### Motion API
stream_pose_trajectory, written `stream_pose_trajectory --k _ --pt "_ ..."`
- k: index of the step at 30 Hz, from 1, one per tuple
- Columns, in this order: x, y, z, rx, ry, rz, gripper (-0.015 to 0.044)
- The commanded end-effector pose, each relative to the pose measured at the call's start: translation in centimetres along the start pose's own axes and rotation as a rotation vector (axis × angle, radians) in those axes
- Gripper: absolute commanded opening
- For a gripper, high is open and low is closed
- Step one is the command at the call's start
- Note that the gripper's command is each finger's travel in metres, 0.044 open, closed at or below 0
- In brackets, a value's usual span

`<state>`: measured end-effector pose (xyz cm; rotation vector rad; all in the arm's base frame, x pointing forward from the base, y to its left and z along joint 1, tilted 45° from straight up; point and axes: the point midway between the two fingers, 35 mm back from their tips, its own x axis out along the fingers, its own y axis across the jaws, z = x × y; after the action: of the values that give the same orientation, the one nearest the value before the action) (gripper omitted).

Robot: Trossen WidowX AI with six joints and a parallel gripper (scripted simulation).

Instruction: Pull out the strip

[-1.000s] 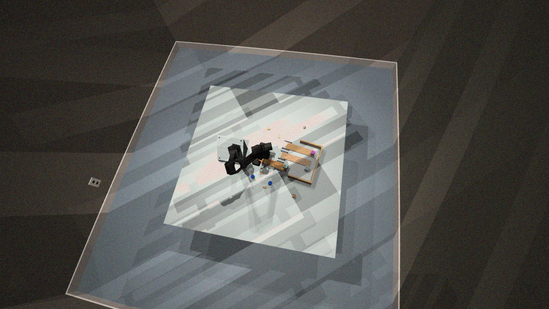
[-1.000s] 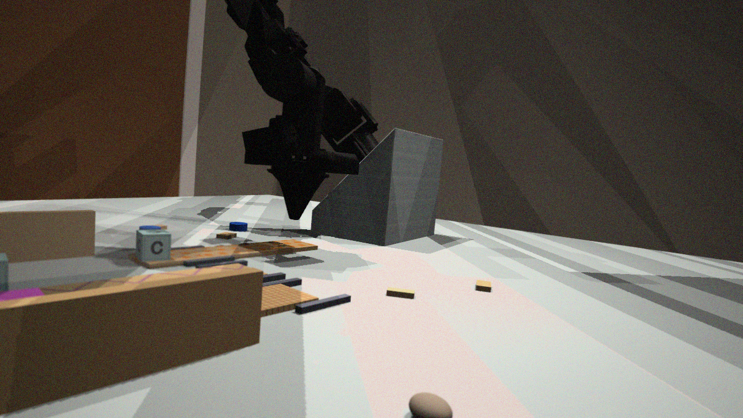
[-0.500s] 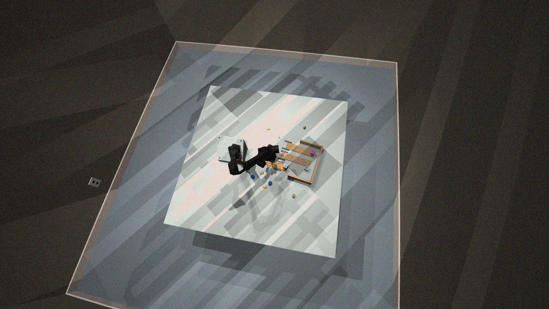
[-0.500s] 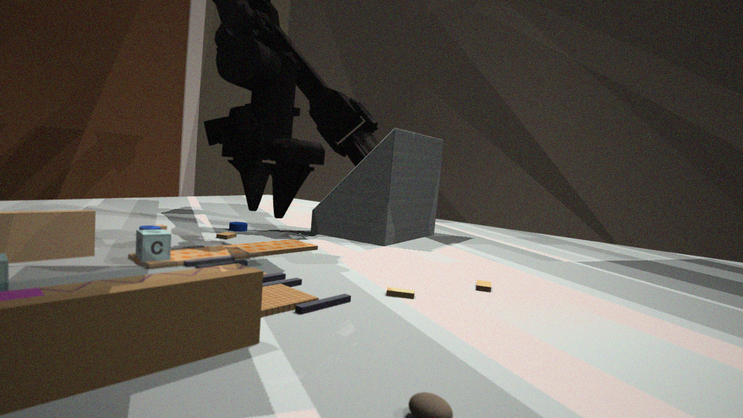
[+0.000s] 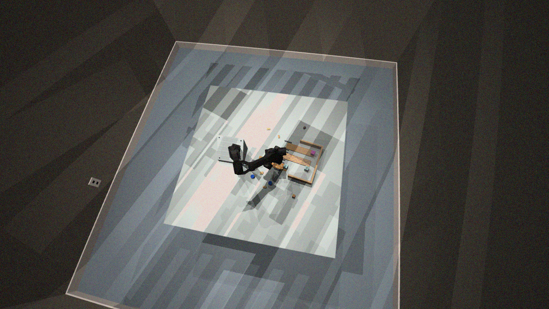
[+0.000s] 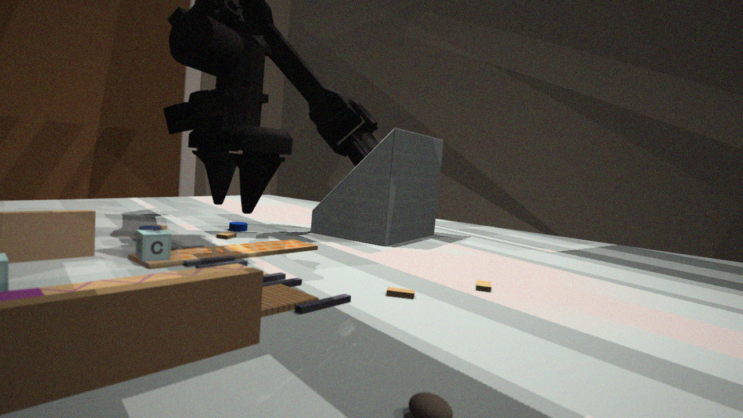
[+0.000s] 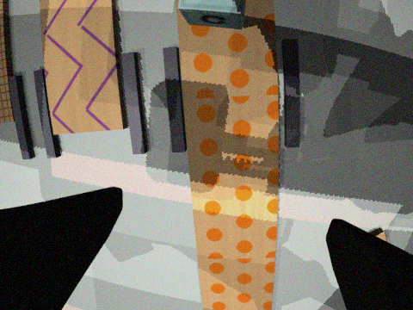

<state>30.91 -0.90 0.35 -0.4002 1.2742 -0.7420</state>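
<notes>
2 fingers of your gripper (image 5: 278,165) (image 6: 233,209) (image 7: 224,207) stand wide apart with nothing between them, raised above the dotted strip (image 5: 277,165) (image 6: 291,245) (image 7: 234,172). In your wrist view, that strip, orange spots on tan wood, runs lengthwise through the gap. Your labelled cube (image 5: 285,166) (image 6: 153,245) (image 7: 212,13), pale teal with a black C in the exterior view, rests on the strip's far end from the arm base, not lifted. 2 dark rails (image 7: 175,99) (image 7: 291,92) flank the strip, 1 per side. Next over, you have the zigzag strip (image 5: 297,159) (image 7: 82,69), purple lines on tan, then a grid-patterned strip (image 5: 299,148) (image 6: 285,298) (image 7: 5,65). A magenta block (image 5: 313,152) sits at the grid strip's outer end; 1 more teal cube (image 5: 306,169) is inside the wooden frame (image 5: 316,165) (image 6: 129,332). Farther out, you have 2 blue discs (image 5: 252,176) (image 5: 270,183) on the table (image 5: 245,111) (image 6: 519,332) and 1 dark rounded object (image 5: 304,127) (image 6: 430,404).
</notes>
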Motion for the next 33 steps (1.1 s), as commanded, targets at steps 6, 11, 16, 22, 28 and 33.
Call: stream_pose_trajectory --k 6,11,16,22,28,33 --pt "-0.3 0.6 3.3 -0.006 0.003 -0.006 0.0440" --pt "-0.5 0.9 5.2 -0.005 0.002 -0.006 0.0440" --pt "-0.7 1.3 7.0 -0.004 0.001 -0.006 0.0440" --pt "-0.7 1.7 9.3 -0.003 0.000 -0.006 0.0440" --pt "-0.4 1.8 9.9 -0.003 0.000 -0.005 0.0361" --pt "0.4 1.8 9.9 -0.003 0.000 -0.005 0.0250"
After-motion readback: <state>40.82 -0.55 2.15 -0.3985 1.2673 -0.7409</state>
